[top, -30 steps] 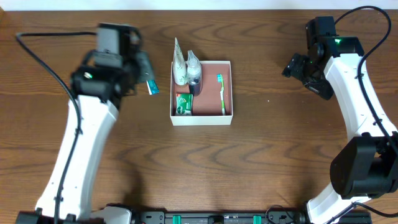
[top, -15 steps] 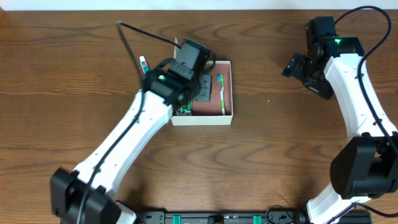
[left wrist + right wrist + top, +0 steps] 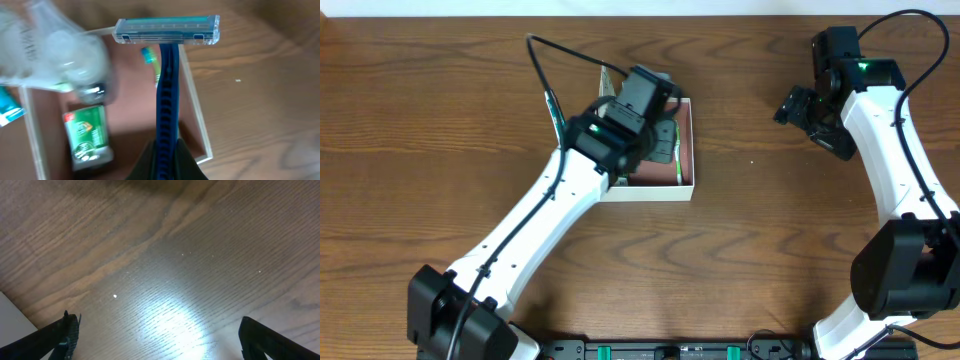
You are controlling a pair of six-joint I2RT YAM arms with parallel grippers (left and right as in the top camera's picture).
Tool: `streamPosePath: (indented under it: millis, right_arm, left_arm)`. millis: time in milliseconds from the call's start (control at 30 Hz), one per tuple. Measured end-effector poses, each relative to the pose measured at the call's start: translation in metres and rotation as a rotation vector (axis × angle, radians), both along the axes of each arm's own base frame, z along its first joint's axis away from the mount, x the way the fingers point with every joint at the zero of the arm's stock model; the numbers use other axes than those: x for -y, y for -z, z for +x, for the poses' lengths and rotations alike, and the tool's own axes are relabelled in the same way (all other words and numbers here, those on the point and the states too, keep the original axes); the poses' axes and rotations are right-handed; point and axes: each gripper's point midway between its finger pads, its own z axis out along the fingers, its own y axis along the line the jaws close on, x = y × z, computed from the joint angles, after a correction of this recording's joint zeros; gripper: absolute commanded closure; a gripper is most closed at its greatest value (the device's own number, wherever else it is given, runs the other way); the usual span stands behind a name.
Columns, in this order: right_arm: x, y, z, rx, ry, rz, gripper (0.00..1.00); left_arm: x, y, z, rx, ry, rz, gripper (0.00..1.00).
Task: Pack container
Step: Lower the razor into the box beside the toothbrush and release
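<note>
Step in hand: placing the razor. The left fingers (image 3: 145, 167) are clenched on the handle of the blue razor (image 3: 166, 95), head outward, held above the container (image 3: 196, 117). The container sits mid-counter (image 3: 770, 260) and already carries a toothbrush (image 3: 149, 56), a green packet (image 3: 87, 135) and a clear bottle (image 3: 75, 55). The right fingers (image 3: 67, 330) are spread and empty, well apart over bare wood. Judgement: the next move calls for lowering into the free middle strip, then release.
</note>
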Motion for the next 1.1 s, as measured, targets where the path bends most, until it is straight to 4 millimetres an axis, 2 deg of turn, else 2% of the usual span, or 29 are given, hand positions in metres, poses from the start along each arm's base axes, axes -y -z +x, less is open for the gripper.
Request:
streamPosePath:
  millis: [100, 167, 367, 467, 633, 833, 1100]
  right_arm:
    - [0.0, 0.0, 0.0, 0.0, 0.0, 0.0, 0.01]
    - [0.0, 0.0, 0.0, 0.0, 0.0, 0.0, 0.01]
    - [0.0, 0.0, 0.0, 0.0, 0.0, 0.0, 0.01]
    - [0.0, 0.0, 0.0, 0.0, 0.0, 0.0, 0.01]
    - [0.0, 0.0, 0.0, 0.0, 0.0, 0.0, 0.01]
    - [0.0, 0.0, 0.0, 0.0, 0.0, 0.0, 0.01]
    - [0.0, 0.0, 0.0, 0.0, 0.0, 0.0, 0.01]
  left_arm:
    - [0.015, 0.0, 0.001, 0.02, 0.021, -0.019, 0.94]
    - [0.02, 0.009, 0.004, 0.01, 0.015, -0.02, 0.94]
    - [0.023, 0.069, 0.013, -0.096, -0.021, 0.053, 0.94]
    - [0.023, 0.09, 0.013, -0.139, -0.034, 0.077, 0.94]
    - [0.019, 0.099, 0.016, -0.146, -0.063, 0.097, 0.93]
    - [0.017, 0.099, 0.017, -0.143, -0.082, 0.098, 0.76]
    - [0.016, 0.098, 0.018, -0.141, -0.09, 0.099, 0.76]
